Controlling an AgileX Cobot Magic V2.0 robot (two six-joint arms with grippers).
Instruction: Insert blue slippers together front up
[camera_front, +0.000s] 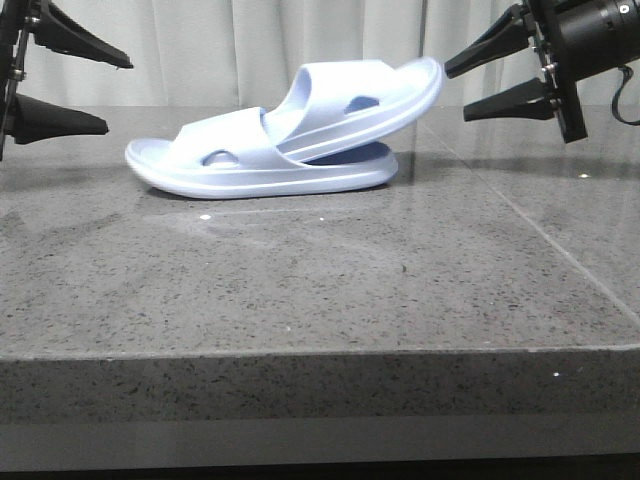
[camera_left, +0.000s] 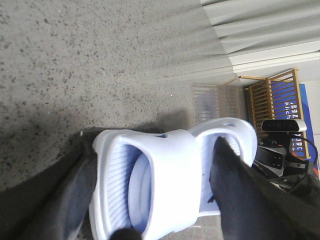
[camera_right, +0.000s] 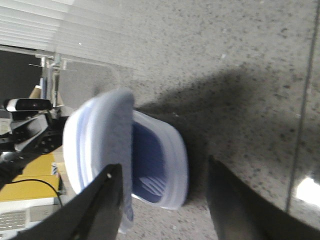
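The two blue slippers lie nested at the back middle of the grey stone table. The lower slipper (camera_front: 260, 175) lies flat. The upper slipper (camera_front: 370, 95) is pushed under its strap and tilts up to the right. My left gripper (camera_front: 118, 96) is open and empty, hanging just left of the lower slipper's end. In the left wrist view (camera_left: 152, 145) its fingers (camera_left: 50, 200) straddle the pair (camera_left: 170, 170) without gripping. My right gripper (camera_front: 456, 94) is open and empty, its upper fingertip close to the raised end. The right wrist view (camera_right: 164, 165) shows both slipper ends (camera_right: 100, 135) between the fingers.
The table's front edge (camera_front: 320, 352) runs across the near side. A pale curtain (camera_front: 230, 50) hangs behind the table. A tile seam (camera_front: 560, 250) runs diagonally on the right. A wooden rack (camera_left: 277, 95) stands beyond the table.
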